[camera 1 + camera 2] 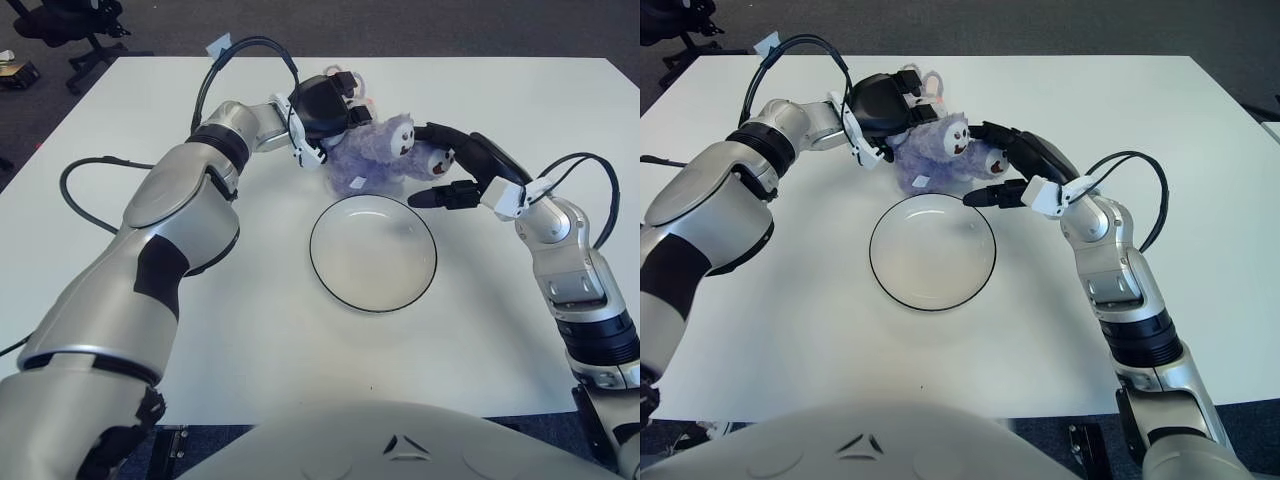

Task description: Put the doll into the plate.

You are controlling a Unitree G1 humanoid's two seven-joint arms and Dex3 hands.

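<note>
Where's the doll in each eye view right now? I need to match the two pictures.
Left eye view: the doll sits right of centre near the top, just beyond the plate, between the left hand and the right hand.
Right eye view: the doll shows left of centre near the top, in the same spot beyond the plate.
Shared landmark: the plate's dark rim.
</note>
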